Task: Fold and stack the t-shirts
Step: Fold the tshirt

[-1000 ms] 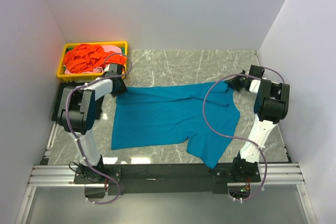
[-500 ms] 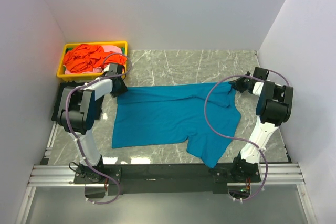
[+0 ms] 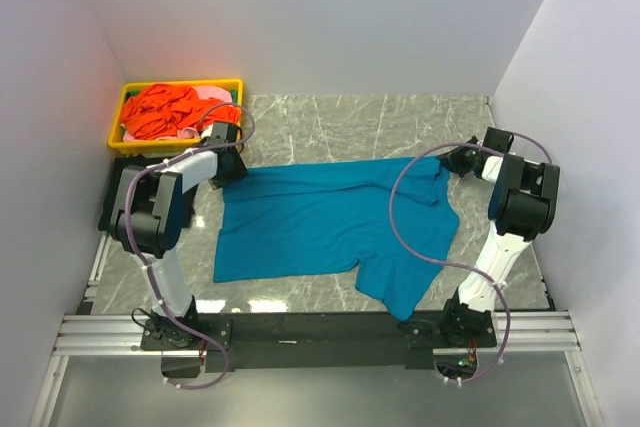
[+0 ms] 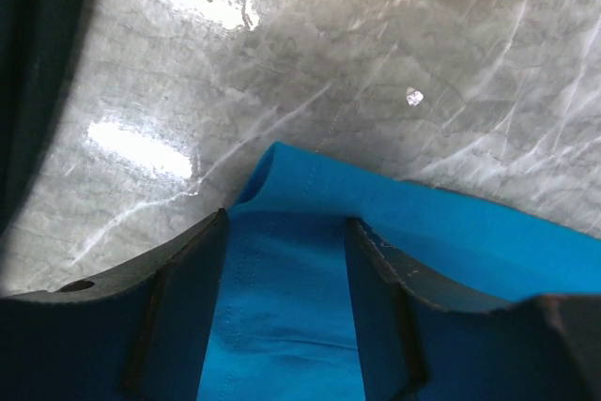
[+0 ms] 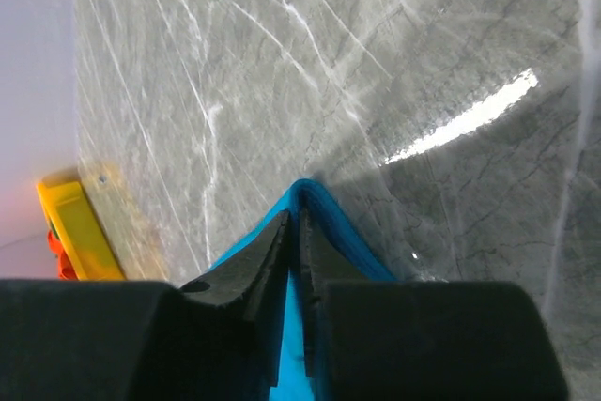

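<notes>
yellow tray (image 3: 232, 87) at marble table's (image 3: 350, 127) far-left corner

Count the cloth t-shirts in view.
3: teal-blue cloth t-shirt spread on the marble table; orange-red t-shirt and pink t-shirt in the yellow plastic tray. Others may be hidden.

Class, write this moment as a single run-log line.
left pincer: open over teal t-shirt corner | right pincer: shut on teal t-shirt edge | teal t-shirt: spread out, far side folded over

The overhead camera looks down from the near side; both wrist cameras press close on the same large teal-blue cloth t-shirt (image 3: 320, 222).
</notes>
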`<action>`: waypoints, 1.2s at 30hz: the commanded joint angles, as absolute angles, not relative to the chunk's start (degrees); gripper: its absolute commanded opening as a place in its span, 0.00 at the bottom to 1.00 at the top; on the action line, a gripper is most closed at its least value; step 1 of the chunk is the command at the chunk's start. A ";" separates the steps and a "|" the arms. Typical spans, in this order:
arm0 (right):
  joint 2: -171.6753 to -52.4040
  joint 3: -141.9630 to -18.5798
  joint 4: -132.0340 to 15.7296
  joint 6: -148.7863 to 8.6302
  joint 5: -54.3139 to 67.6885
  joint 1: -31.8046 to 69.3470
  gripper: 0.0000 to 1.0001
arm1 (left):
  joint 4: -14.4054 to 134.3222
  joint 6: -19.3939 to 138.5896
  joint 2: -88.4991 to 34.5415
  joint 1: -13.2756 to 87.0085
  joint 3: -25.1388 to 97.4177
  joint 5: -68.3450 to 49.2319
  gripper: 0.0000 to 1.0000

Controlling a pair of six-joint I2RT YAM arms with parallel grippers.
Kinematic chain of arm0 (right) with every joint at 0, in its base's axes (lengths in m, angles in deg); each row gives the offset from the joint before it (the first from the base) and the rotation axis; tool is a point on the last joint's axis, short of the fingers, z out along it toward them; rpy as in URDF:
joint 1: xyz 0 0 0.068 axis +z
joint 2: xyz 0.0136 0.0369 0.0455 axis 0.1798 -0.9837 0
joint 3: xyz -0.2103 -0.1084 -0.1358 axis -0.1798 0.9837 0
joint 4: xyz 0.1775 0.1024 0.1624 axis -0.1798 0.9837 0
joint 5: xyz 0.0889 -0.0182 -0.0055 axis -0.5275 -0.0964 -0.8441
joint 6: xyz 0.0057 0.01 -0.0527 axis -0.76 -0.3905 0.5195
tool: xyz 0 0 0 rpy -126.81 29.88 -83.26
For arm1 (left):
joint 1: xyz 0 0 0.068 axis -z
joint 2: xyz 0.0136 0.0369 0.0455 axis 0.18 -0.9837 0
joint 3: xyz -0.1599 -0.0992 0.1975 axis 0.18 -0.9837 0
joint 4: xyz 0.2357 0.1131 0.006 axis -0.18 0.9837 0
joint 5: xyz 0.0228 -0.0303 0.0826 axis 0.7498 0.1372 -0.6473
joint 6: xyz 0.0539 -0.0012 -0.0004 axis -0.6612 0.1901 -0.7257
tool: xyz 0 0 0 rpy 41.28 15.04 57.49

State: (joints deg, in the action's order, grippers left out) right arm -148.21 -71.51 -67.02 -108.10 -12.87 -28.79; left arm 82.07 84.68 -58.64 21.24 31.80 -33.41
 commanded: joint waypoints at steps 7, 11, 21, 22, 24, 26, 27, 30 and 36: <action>-144.43 -75.83 -64.38 -99.75 -12.74 -29.96 0.34 | 83.24 80.28 -55.11 21.18 33.93 -39.70 0.74; -139.95 -76.79 -59.02 -93.07 -10.55 -29.43 0.36 | 84.12 79.92 -54.32 21.18 35.78 -38.48 0.78; -131.94 -76.88 -48.21 -69.28 -7.12 -18.11 0.37 | 86.05 78.17 -40.37 26.70 30.95 -43.20 0.89; -132.90 -77.41 -46.11 -67.41 -6.94 -15.22 0.37 | 86.58 77.38 -39.21 27.41 30.25 -43.74 0.90; -134.66 -79.77 -44.17 -63.90 -7.64 -12.65 0.37 | 87.11 76.59 -35.88 28.99 27.71 -44.27 0.94; -137.56 -81.27 -42.58 -63.79 -8.69 -10.62 0.37 | 87.02 76.14 -33.41 29.35 24.29 -44.36 0.97; -138.27 -82.23 -42.40 -63.70 -8.70 -10.62 0.37 | 86.68 75.80 -30.53 29.44 22.96 -44.36 0.98; -140.73 -84.17 -41.17 -61.51 -9.22 -7.64 0.37 | 84.75 75.53 -25.25 29.44 17.95 -44.45 0.98; -145.83 -89.09 -36.25 -59.22 -9.14 -5.52 0.37 | 81.58 74.91 -22.93 29.44 13.19 -44.62 0.98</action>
